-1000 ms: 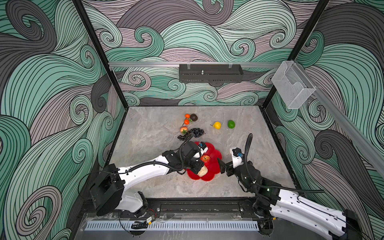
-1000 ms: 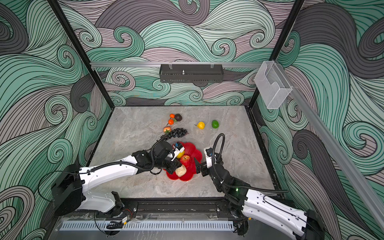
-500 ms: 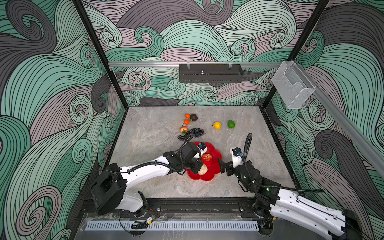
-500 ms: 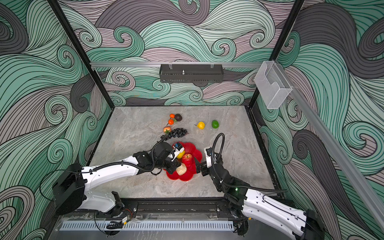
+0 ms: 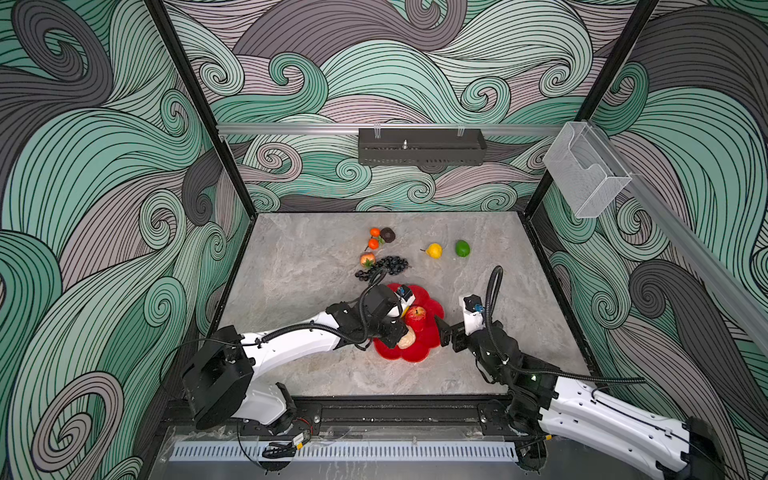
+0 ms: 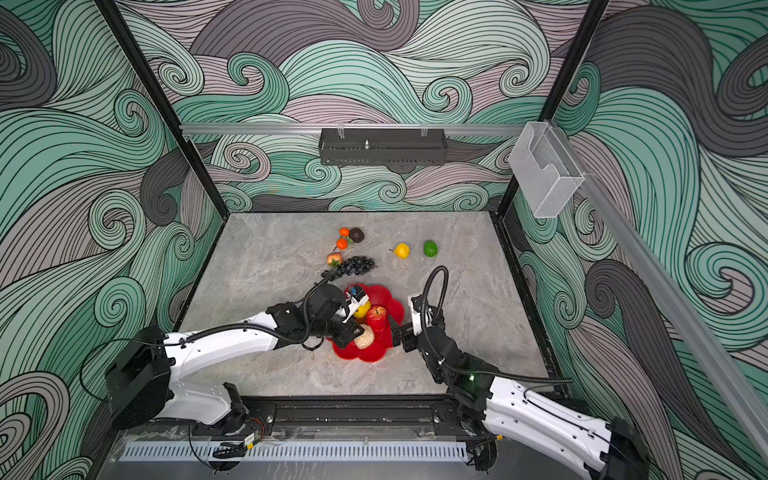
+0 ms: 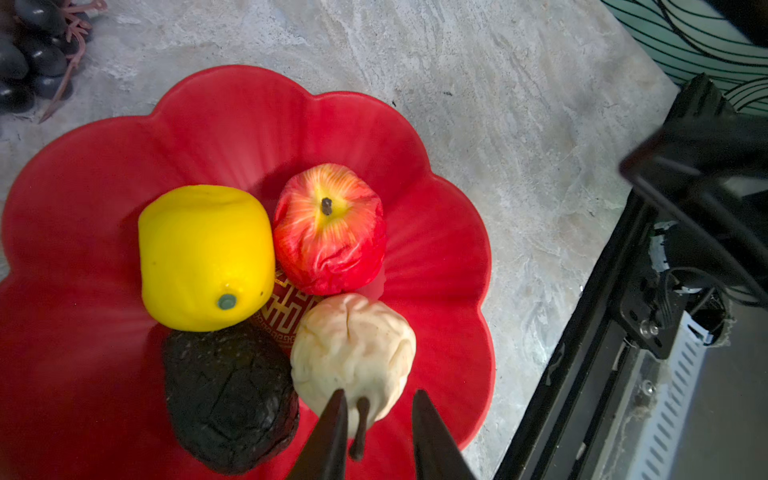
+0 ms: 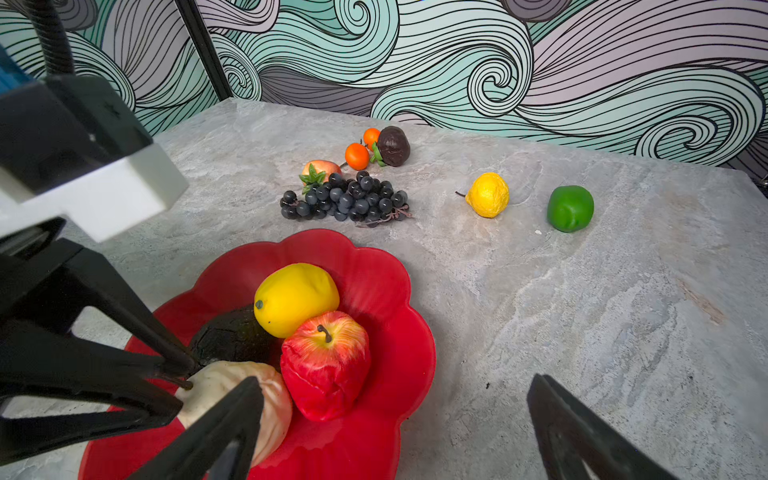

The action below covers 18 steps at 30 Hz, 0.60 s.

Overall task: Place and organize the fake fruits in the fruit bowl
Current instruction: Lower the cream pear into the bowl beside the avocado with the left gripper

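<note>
Just released: left gripper [image 7: 378, 395] jaws now parted around the stem of the wrinkled cream plastic pear [image 7: 353, 345], which sits in the glossy red flower-shaped bowl [image 7: 249, 124]. Right gripper [image 8: 395, 382] spread wide, empty. Black plastic grape bunch [image 8: 345, 199] and others remain outside.

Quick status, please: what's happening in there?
Left gripper open astride stem of cream pear, resting in fruit bowl. Right gripper open, empty, at bowl's edge. Grape bunch waits on table.
</note>
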{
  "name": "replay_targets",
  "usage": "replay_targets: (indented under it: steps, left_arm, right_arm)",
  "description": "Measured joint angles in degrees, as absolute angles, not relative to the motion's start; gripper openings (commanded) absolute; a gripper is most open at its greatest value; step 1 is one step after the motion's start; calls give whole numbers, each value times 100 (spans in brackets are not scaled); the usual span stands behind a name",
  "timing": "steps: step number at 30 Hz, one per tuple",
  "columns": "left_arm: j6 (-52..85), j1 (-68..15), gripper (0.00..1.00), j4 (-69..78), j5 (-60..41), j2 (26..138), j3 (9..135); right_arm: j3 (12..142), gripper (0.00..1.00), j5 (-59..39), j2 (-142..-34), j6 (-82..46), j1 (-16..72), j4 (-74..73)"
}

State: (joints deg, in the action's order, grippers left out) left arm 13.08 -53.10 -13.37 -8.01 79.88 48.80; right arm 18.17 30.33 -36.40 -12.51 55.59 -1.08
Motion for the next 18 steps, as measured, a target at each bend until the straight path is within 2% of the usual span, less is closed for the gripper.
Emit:
replay_targets:
  steps: [13, 18]
  left_arm:
    - [1380, -5323, 51, -1472, -716, 7537, 4858]
    - [1507, -5332, 62, -1459, -220, 6724, 4609]
  right_arm:
    - [2156, 100, 3087, -3369, -1505, 5452, 449]
    - [2764, 100, 3103, -3538, -1787, 5081, 1039]
